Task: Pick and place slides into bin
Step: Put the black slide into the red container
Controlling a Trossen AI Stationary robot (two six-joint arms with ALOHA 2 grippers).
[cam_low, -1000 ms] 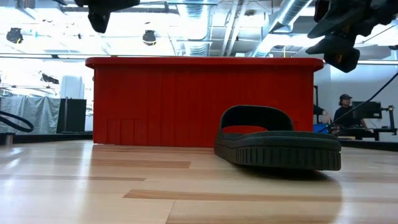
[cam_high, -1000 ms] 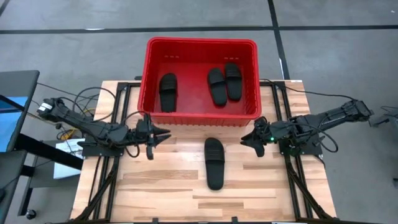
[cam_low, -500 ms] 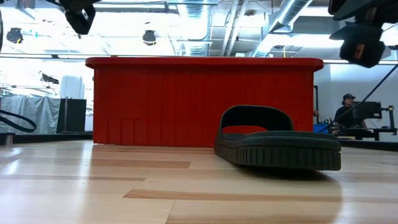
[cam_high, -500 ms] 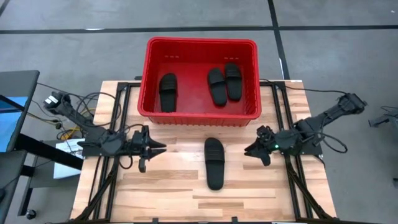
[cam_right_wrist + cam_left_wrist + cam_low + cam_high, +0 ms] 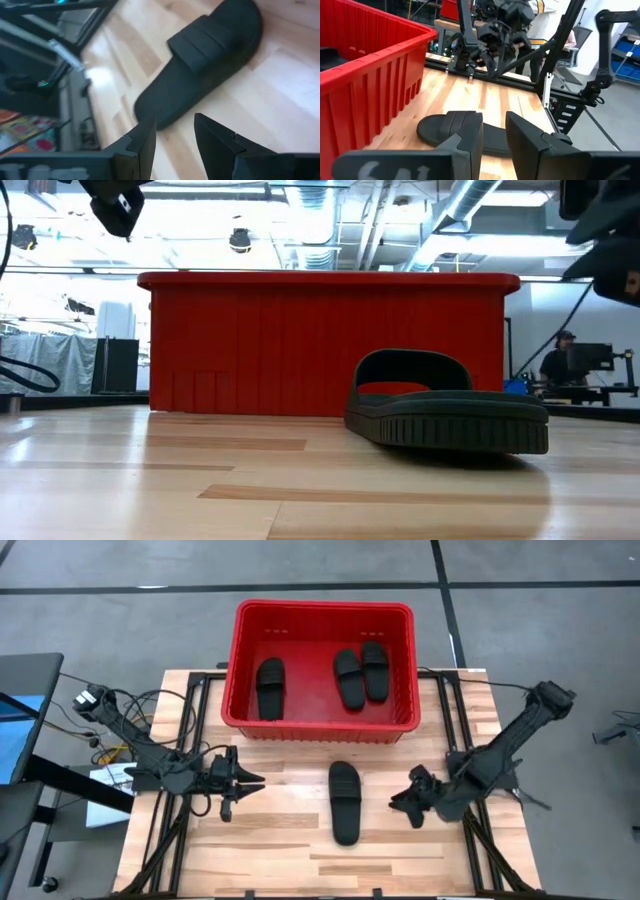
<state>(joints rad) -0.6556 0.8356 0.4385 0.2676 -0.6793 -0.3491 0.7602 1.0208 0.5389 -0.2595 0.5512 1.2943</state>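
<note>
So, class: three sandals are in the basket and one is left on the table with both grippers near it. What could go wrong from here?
1. The left gripper and right gripper flank the last sandal; if both reach in, they may collide.
2. The sandal lies flat on the table, so fingers might push it along instead of gripping it.
3. The red basket has a high wall, which a low carry could clip.

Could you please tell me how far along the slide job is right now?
Done: three slides lie in the bin. In hand: nothing; the left gripper and right gripper flank the last slide, both open and empty. Left: that slide, on the table.
</note>
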